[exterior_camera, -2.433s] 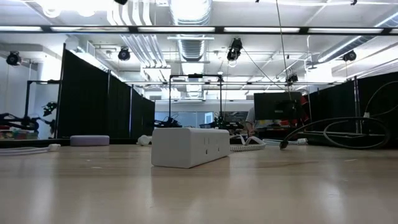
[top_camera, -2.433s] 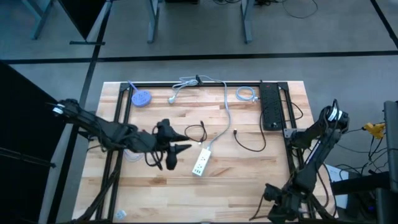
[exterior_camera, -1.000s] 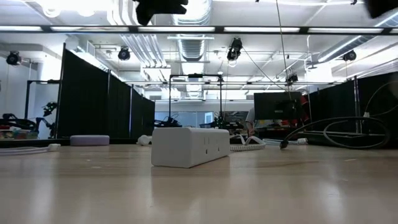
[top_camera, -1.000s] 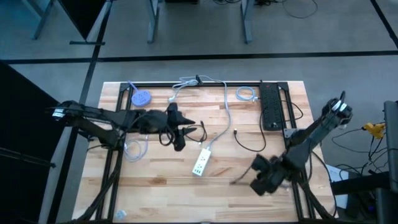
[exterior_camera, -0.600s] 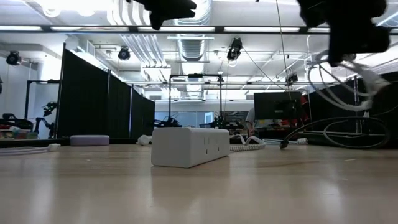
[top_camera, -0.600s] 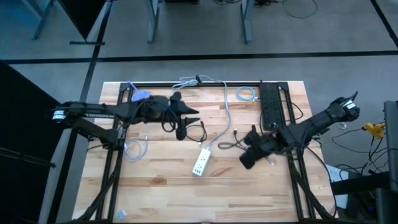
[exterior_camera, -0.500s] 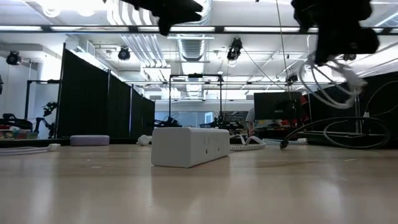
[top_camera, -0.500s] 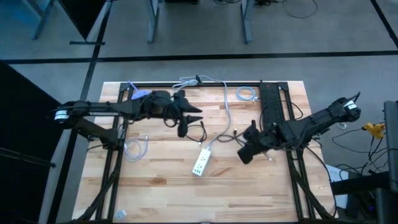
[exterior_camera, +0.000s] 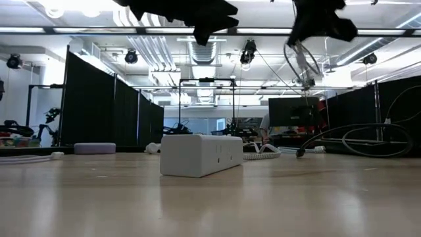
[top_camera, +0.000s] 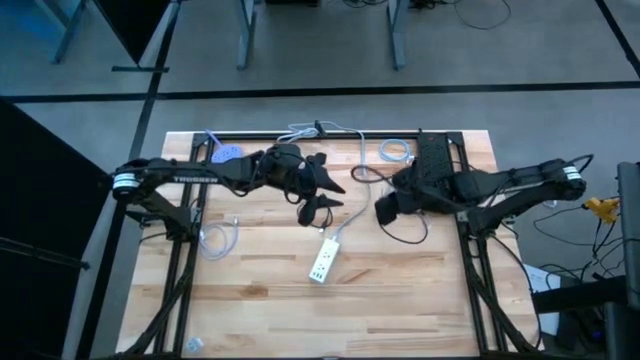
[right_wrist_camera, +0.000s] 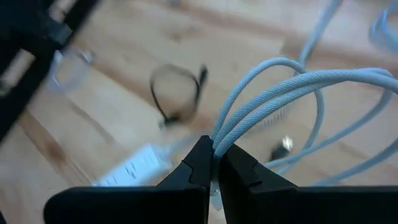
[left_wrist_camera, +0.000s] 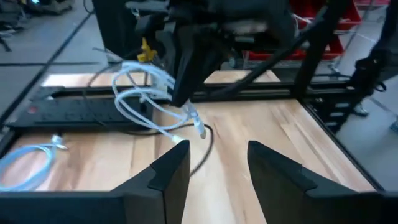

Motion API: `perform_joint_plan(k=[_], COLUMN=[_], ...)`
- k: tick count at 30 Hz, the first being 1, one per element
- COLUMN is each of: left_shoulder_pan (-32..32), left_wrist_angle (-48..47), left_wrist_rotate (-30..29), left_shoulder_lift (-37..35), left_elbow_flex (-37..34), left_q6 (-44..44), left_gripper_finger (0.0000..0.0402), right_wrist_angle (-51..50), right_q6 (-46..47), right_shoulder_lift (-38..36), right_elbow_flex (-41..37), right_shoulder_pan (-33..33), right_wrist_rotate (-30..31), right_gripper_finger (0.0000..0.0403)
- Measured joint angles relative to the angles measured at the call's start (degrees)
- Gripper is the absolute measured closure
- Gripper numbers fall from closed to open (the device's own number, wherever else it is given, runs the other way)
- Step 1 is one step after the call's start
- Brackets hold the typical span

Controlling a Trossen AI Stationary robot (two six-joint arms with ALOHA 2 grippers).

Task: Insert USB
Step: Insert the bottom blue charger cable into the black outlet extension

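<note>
- right gripper [top_camera: 384, 209] has swung in from the table's near right corner to mid-table within about two seconds; it now hangs above the wood just right of the white power strip [top_camera: 322, 260].
- Its jaws are pressed together, pinching a looped pale cable [right_wrist_camera: 292, 93]. The right wrist view shows the strands clamped right at the fingertips.
- left gripper [top_camera: 328, 195] has moved from near the strip toward the table's far middle and now faces the right one, with the two close together but apart.
- Left jaws are spread with nothing between them, and they have widened over the last second. In the left wrist view, the cable's connector end [left_wrist_camera: 199, 127] dangles ahead of the gap.
- Read: the right arm is still carrying the cable. The left is open and empty, not taking it.
- The strip lies flat on the table [top_camera: 400, 300] below and between the grippers, untouched, with nothing inserted yet.
- Connector type is too small to confirm; probably the USB plug.
- Risk: the loose loops may swing, so the plug could drift as the right arm moves.
</note>
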Motion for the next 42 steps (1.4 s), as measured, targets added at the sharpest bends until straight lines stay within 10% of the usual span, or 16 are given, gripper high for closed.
perform_joint_plan(k=[9,18,29,42], left_shoulder_pan=[-1.47,-3.3,-5.07,4.1], left_wrist_angle=[0.08,4.95,8.69,9.84], left_wrist_rotate=[-13.27,-8.02,-14.68,-7.55], left_shoulder_lift=[-0.49,-0.21,2.17,4.81], left_elbow_flex=[0.78,0.78,0.72,0.65], left_q6=[7.66,-8.06,-18.85,-9.17], left_gripper_finger=[0.0193,0.0151,0.0185,0.0217], right_wrist_angle=[4.47,16.33,19.36,19.22], right_q6=[-3.41,-19.95,-27.49,-31.96], right_shoulder_lift=[-0.19,-2.28,-5.64,-4.79], right_elbow_flex=[4.12,4.67,4.67,4.67], right_shoulder_pan=[-2.52,-2.61,-2.74,-9.9], right_wrist_rotate=[4.45,4.05,2.62,-0.07], right_gripper_finger=[0.0403,0.0403,0.0403,0.0403])
